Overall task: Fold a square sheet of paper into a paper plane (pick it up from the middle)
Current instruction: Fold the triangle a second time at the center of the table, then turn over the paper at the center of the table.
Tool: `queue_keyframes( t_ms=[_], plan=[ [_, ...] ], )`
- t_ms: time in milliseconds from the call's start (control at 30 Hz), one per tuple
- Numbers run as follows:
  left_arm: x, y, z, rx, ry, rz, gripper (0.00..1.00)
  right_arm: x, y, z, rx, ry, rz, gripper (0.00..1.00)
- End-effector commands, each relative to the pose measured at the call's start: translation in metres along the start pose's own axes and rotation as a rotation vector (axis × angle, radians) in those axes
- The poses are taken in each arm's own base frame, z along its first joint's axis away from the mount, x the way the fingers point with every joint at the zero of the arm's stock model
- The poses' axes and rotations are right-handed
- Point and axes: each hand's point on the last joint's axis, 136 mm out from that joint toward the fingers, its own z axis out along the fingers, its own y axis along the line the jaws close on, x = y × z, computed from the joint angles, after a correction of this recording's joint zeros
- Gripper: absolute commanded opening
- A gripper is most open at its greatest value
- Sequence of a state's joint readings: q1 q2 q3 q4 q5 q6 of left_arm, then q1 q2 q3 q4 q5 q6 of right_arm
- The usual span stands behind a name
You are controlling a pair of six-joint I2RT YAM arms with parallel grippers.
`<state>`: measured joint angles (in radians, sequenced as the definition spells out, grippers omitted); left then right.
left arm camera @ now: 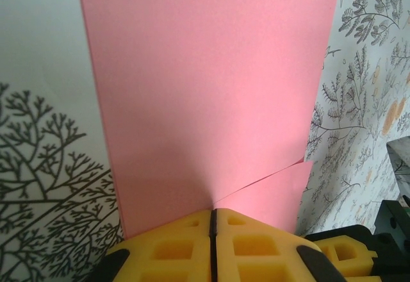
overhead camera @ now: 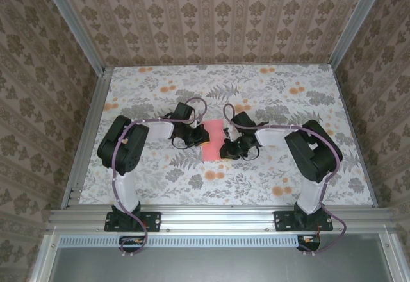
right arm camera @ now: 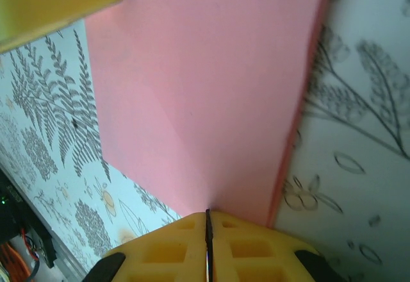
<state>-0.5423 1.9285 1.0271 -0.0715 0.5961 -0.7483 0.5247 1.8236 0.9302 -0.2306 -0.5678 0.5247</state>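
Observation:
The square sheet of paper (overhead camera: 213,136) is salmon pink and lies folded on the flowered table between my two grippers. Its outline is a tall rectangle, not a paper plane. My left gripper (overhead camera: 199,138) is shut, its yellow tips (left arm camera: 213,210) down on the paper (left arm camera: 211,90) where the slanting edge of the upper layer ends. A lower layer (left arm camera: 275,195) peeks out to the right. My right gripper (overhead camera: 223,149) is shut too, its tips (right arm camera: 207,211) resting on the paper (right arm camera: 205,102) near its edge. Whether either pinches any paper I cannot tell.
The flowered tabletop (overhead camera: 269,96) stretches all round the paper. Patterned walls and aluminium rails (overhead camera: 90,141) fence it in. A yellow finger of the left gripper (right arm camera: 57,3) sits at the top left of the right wrist view. The right gripper's body (left arm camera: 349,250) is close by in the left wrist view.

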Motion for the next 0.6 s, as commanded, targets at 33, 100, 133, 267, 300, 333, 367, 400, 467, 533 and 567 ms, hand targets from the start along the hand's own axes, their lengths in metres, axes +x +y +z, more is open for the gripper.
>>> queue_keyframes(
  t_ms=[33, 100, 133, 267, 300, 333, 367, 400, 467, 533, 567],
  plan=[
    [0.022, 0.061, 0.012, -0.186, 0.056, -0.084, 0.09, 0.037, -0.024, -0.005, 0.064, 0.087, 0.097, 0.11],
    [0.019, 0.055, 0.011, -0.174, 0.050, -0.068, 0.11, 0.029, -0.018, -0.016, 0.069, 0.045, 0.065, 0.11],
    [0.016, 0.050, 0.009, -0.167, 0.044, -0.055, 0.13, 0.021, -0.011, -0.023, 0.061, 0.005, 0.034, 0.12],
    [0.006, 0.025, 0.006, -0.150, 0.033, 0.007, 0.16, -0.009, 0.013, -0.051, 0.055, -0.139, -0.065, 0.12],
    [0.004, 0.021, 0.006, -0.148, 0.032, 0.018, 0.16, -0.014, 0.017, -0.052, 0.054, -0.151, -0.076, 0.12],
    [0.005, 0.018, 0.007, -0.148, 0.036, 0.023, 0.16, -0.019, 0.019, -0.052, 0.057, -0.155, -0.082, 0.12],
    [0.004, 0.017, 0.008, -0.150, 0.038, 0.023, 0.16, -0.022, 0.020, -0.048, 0.061, -0.150, -0.084, 0.12],
    [0.005, 0.017, 0.009, -0.150, 0.040, 0.023, 0.16, -0.026, 0.021, -0.046, 0.064, -0.147, -0.087, 0.12],
    [0.005, 0.018, 0.009, -0.156, 0.039, 0.019, 0.16, -0.031, 0.020, -0.035, 0.082, -0.125, -0.089, 0.12],
    [0.006, 0.023, 0.010, -0.168, 0.043, 0.011, 0.16, -0.034, 0.018, -0.025, 0.090, -0.099, -0.080, 0.12],
    [0.007, 0.024, 0.011, -0.171, 0.044, 0.010, 0.16, -0.034, 0.018, -0.020, 0.093, -0.087, -0.078, 0.12]
  ],
)
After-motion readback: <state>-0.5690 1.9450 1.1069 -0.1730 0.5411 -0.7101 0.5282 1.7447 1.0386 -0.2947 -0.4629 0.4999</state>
